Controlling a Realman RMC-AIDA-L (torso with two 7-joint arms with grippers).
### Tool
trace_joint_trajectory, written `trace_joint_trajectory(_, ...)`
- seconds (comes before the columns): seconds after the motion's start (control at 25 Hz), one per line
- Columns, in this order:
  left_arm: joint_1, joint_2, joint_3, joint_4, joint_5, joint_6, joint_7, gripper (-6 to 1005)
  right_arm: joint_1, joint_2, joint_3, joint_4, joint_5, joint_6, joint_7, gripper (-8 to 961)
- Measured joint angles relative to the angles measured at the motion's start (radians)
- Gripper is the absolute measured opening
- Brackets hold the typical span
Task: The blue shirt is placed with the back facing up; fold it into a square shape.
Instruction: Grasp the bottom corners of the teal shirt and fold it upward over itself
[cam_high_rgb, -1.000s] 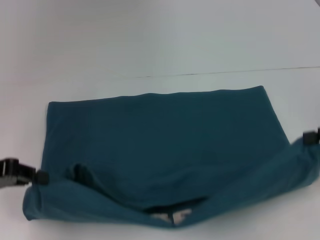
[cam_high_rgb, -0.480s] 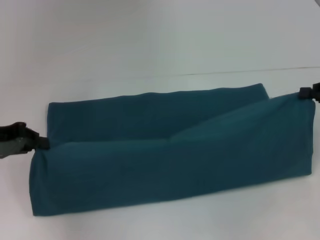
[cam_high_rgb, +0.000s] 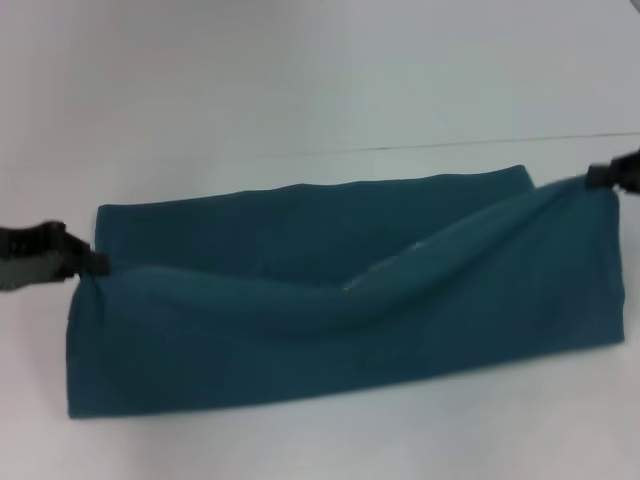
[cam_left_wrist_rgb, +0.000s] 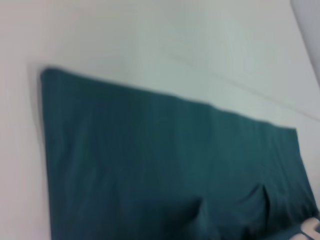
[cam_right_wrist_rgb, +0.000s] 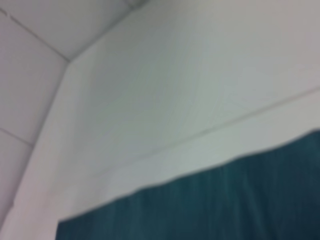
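The blue shirt (cam_high_rgb: 330, 300) lies across the white table as a wide dark teal band, its near part lifted and carried over the flat far layer. My left gripper (cam_high_rgb: 95, 263) is shut on the shirt's left corner at the picture's left edge. At the right edge my right gripper (cam_high_rgb: 597, 177) is shut on the right corner, held a little higher. The fabric sags in the middle between both holds. The left wrist view shows the flat teal cloth (cam_left_wrist_rgb: 165, 165); the right wrist view shows its far edge (cam_right_wrist_rgb: 225, 205). No lettering shows.
A white table (cam_high_rgb: 320, 90) stretches beyond the shirt, crossed by a thin dark seam line (cam_high_rgb: 450, 146). A strip of bare table (cam_high_rgb: 350, 440) lies in front of the shirt. In the right wrist view, the table's seam (cam_right_wrist_rgb: 210, 130) runs above the cloth.
Both grippers have carried the shirt's near edge up and away from me, over the far layer. The white patch seen at the near edge a second ago still shows in part.
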Motion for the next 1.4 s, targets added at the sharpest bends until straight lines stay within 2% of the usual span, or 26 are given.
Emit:
trace_joint_trajectory(0.16, -0.034, 0.005, 0.029, -0.023, 0.010, -0.105, -0.056, 65, 0.014, 0.005, -0.004, 0.004, 0.020, 0.106, -0.002, 39)
trace_joint_trajectory(0.32, -0.053, -0.020, 0.116, -0.077, 0.013, -0.267, -0.078, 68, 0.037, 0.052, -0.066, 0.067, 0.012, 0.311, -0.035, 40)
trace_joint_trajectory(0.44, -0.057, -0.045, 0.147, -0.094, 0.033, -0.368, -0.087, 71, 0.050, 0.092, -0.156, 0.127, 0.008, 0.495, -0.046, 40)
trace_joint_trajectory(0.6, -0.060, -0.061, 0.153, -0.095, 0.041, -0.414, -0.089, 74, 0.058, 0.104, -0.186, 0.138, 0.008, 0.555, -0.046, 39)
trace_joint_trajectory(0.76, -0.062, -0.063, 0.145, -0.065, 0.015, -0.413, -0.089, 78, 0.067, 0.103, -0.189, 0.123, 0.015, 0.574, -0.039, 44)
trace_joint_trajectory(0.88, -0.081, -0.057, 0.136, -0.057, 0.000, -0.447, -0.101, 80, 0.084, 0.093, -0.186, 0.113, 0.027, 0.609, -0.038, 51)
trace_joint_trajectory(1.12, -0.161, -0.050, 0.140, -0.200, 0.068, -0.587, -0.106, 85, 0.173, 0.093, -0.254, 0.235, 0.011, 0.822, -0.062, 65)
trace_joint_trajectory(1.2, -0.172, -0.058, 0.141, -0.226, 0.096, -0.623, -0.107, 87, 0.197, 0.100, -0.293, 0.272, -0.006, 0.888, -0.064, 70)
trace_joint_trajectory(1.24, -0.174, -0.070, 0.141, -0.233, 0.119, -0.658, -0.107, 87, 0.215, 0.109, -0.324, 0.295, -0.021, 0.944, -0.064, 72)
trace_joint_trajectory(1.4, -0.169, -0.084, 0.141, -0.233, 0.127, -0.681, -0.107, 91, 0.228, 0.117, -0.351, 0.304, -0.029, 0.988, -0.065, 82)
